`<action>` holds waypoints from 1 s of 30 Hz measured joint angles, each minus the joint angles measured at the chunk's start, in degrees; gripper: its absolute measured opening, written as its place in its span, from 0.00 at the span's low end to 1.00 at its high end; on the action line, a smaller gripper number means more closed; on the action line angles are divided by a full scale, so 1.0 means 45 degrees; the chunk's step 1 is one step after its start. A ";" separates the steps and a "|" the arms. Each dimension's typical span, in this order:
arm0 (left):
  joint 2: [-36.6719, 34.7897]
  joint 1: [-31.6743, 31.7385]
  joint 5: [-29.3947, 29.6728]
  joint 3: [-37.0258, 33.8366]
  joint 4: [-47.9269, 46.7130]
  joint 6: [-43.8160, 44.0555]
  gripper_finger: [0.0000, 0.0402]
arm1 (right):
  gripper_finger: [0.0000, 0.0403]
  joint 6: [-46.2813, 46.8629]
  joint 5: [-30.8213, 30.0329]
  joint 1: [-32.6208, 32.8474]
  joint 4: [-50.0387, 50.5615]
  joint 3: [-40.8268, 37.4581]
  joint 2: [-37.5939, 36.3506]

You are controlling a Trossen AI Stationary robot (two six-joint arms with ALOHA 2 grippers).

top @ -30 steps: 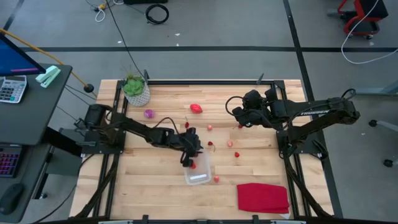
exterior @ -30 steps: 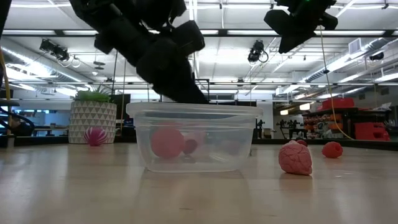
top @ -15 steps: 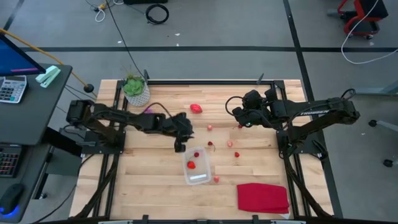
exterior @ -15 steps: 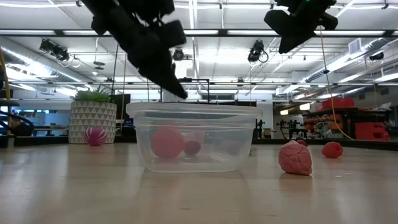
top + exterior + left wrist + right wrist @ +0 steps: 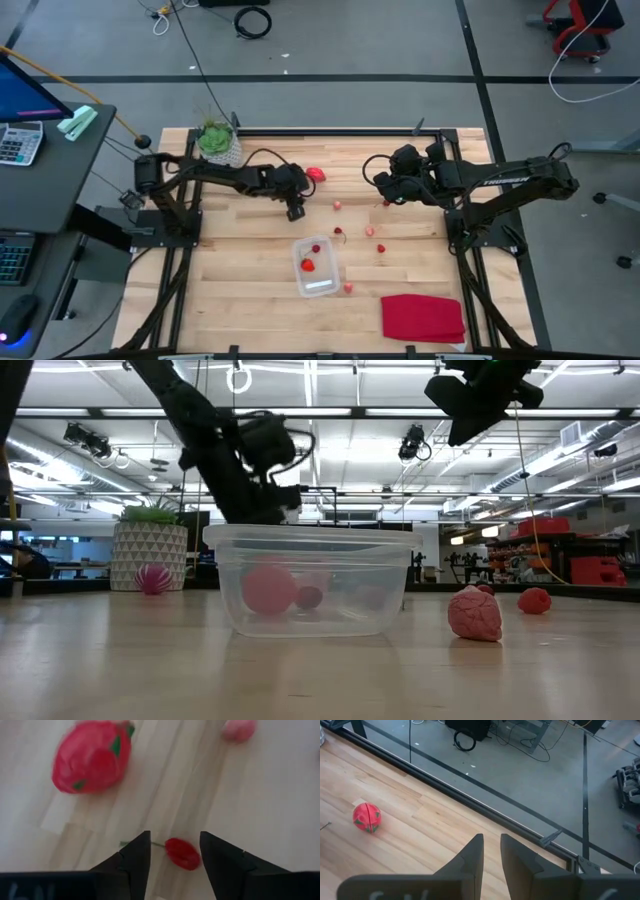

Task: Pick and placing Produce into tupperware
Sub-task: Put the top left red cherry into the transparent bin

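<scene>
Fingers first: the left gripper (image 5: 172, 851) has its two dark fingers (image 5: 134, 854) spread apart with nothing between them yet, hanging right over a tiny red cherry-like piece with a thin green stem (image 5: 182, 853) that lies on the light wooden table (image 5: 240, 290). In the high view that gripper (image 5: 294, 211) sits toward the far side of the table, left of centre, just beside the larger red-pink round fruit piece with green flecks (image 5: 316, 174). The same big piece fills a corner of the left wrist view (image 5: 91, 756), with a small pink piece (image 5: 239, 729) farther off.

The small clear rectangular plastic container with rounded corners (image 5: 317, 268) is nearer the front, about mid-table, well apart from the left gripper. It has two red pieces inside, a bigger one (image 5: 308, 265) and a tiny one (image 5: 317, 248). From the low view you can see them through the wall (image 5: 270, 588).

A few more tiny red bits (image 5: 369, 231) are scattered to the right of the container. The small purple piece shows by the white patterned pot with a green plant (image 5: 149, 556) at the far left (image 5: 153, 578).

The right gripper (image 5: 491, 851) waits up in the air over the far right, fingers only narrowly parted, holding nothing. A flat red cloth (image 5: 423, 317) lies near right.
</scene>
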State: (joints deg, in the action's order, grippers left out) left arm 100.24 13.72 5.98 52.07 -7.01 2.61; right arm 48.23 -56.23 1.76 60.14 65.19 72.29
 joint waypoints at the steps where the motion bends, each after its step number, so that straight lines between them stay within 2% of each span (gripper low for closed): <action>1: 0.0215 0.0079 -0.0004 0.0000 -0.0018 0.0003 0.43 | 0.18 -0.0004 0.0000 0.0000 -0.0005 0.0000 0.0000; 10: 0.1022 0.0485 -0.0098 0.0024 0.0707 0.0042 0.36 | 0.18 -0.0029 0.0000 0.0000 -0.0005 0.0000 0.0000; 23: 0.0938 0.0345 0.0091 0.0019 0.0862 -0.0205 0.08 | 0.18 -0.0038 0.0000 0.0000 -0.0004 0.0000 0.0000; 27: 0.0347 -0.0075 -0.0208 -0.0003 0.0807 -0.0389 0.07 | 0.18 -0.0038 0.0000 0.0000 -0.0004 0.0000 0.0000; 30: -0.0391 -0.0563 -0.0580 0.0005 0.0816 -0.0254 0.09 | 0.18 -0.0037 0.0000 0.0000 0.0000 0.0005 0.0000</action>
State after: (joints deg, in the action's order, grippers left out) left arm 98.48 11.19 3.37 52.10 -3.34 1.47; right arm 48.06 -56.23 1.76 60.14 65.21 72.29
